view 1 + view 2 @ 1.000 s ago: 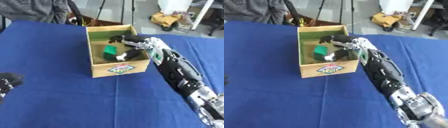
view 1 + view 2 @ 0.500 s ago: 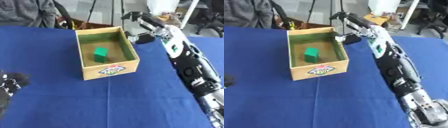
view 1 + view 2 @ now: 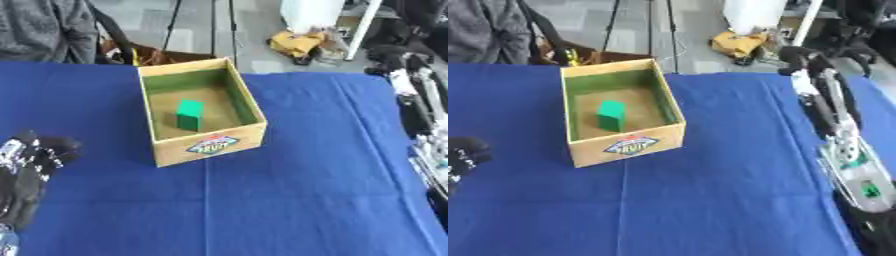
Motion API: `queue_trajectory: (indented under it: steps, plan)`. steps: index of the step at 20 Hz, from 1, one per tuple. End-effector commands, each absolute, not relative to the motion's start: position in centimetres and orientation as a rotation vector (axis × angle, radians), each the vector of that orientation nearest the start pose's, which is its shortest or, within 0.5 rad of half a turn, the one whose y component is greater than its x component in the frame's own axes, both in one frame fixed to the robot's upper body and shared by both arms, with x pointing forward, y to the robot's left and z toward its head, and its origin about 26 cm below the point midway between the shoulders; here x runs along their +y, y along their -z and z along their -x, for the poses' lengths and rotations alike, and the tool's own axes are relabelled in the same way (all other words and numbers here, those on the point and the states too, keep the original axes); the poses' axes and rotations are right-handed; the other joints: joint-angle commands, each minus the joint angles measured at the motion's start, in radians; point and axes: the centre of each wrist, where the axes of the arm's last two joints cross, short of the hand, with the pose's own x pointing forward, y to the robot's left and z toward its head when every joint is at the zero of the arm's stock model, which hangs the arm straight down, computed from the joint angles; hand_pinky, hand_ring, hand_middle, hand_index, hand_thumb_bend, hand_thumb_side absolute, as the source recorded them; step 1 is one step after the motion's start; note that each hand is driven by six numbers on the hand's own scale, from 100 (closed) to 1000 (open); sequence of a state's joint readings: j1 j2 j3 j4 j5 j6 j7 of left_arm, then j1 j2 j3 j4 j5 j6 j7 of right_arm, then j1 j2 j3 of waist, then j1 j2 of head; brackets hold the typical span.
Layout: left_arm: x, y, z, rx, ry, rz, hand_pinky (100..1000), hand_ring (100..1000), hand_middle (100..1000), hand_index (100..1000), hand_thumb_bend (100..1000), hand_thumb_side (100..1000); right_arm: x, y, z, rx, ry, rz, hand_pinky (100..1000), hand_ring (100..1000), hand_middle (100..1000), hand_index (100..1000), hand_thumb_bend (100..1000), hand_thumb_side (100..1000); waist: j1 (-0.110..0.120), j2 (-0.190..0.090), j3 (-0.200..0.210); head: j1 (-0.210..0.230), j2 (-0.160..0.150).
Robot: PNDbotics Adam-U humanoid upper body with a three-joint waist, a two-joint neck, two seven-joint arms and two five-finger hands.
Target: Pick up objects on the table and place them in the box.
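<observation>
We note a green block (image 3: 190,114) upright inside the box (image 3: 210,144). Left hand (image 3: 31,159) fingers mostly open, empty; right hand (image 3: 796,54) state unclear.

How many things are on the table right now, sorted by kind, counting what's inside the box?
Box: 1
Green block, inside the box: 1
Loose things on the blue cloth outside the box: 0
Total: 2
</observation>
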State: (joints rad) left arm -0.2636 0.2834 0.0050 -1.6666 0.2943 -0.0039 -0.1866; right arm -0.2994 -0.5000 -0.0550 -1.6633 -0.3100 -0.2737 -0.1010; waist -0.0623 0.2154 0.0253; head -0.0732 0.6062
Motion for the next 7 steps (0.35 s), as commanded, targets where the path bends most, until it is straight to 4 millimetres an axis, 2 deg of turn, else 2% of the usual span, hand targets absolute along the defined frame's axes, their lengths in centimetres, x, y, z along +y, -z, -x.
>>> queue_trajectory:
  steps: [1,6,7]
  plan:
    - [29.1,-11.8,-33.4,-1.934,0.262,0.180,828,786,590,667,441,1000,-34.5,-15.8,-32.0,-2.234,0.014,0.035,748,825,718,779,100,846,0.006,-0.017,-0.008,0.018,-0.008]
    - [29.5,-11.6,-33.2,-1.935,0.240,0.162,828,787,590,667,440,1000,-34.0,-13.2,-30.8,-2.153,0.139,-0.026,746,823,715,777,100,872,0.013,-0.019,-0.021,0.020,0.002]
    - [29.5,-11.6,-33.2,-1.936,0.238,0.160,828,788,590,667,440,1000,-33.9,-12.9,-30.7,-2.144,0.153,-0.033,745,822,714,776,100,837,0.015,-0.019,-0.023,0.019,0.005]
